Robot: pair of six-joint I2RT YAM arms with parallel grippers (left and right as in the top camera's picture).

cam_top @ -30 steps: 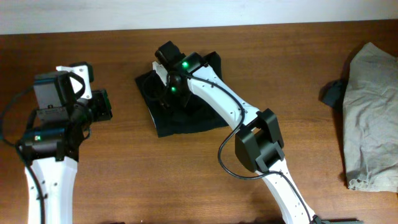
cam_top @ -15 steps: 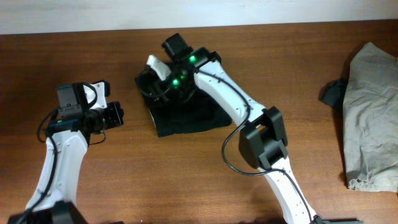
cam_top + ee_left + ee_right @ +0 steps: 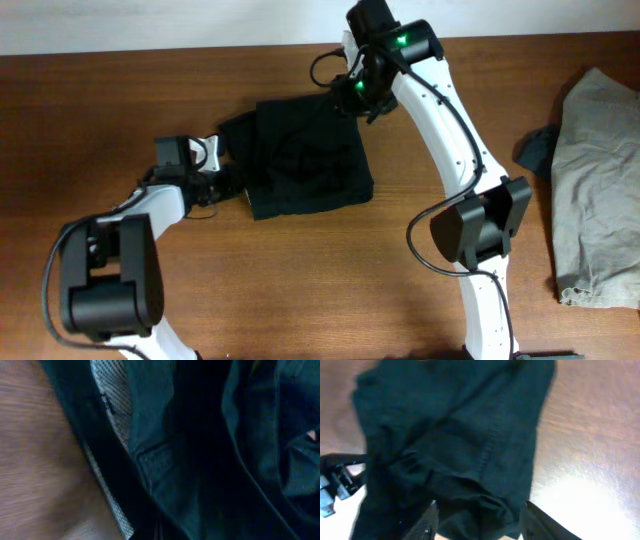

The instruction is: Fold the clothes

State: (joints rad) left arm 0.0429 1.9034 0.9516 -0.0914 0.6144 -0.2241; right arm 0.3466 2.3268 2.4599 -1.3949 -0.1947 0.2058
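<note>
While the left claw (image 3: 234, 186) is clenched at the black shorts' (image 3: 305, 160) left edge, the right claw (image 3: 479, 522) is released at their far-right corner.

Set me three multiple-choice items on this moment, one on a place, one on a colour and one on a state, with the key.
1. Where does the grey cloth lie?
A) at the right end of the table
B) at the table's centre
C) at the table's left end

2. What colour are the shorts?
A) red
B) black
C) white

3. How does the right gripper stand?
A) shut on the grey cloth
B) open
C) out of every view

Key:
1 A, the overhead view shows the cloth at the far right, apart from both arms.
2 B, the shorts are dark black in all views.
3 B, the right wrist view shows its fingers apart over the shorts.
</note>
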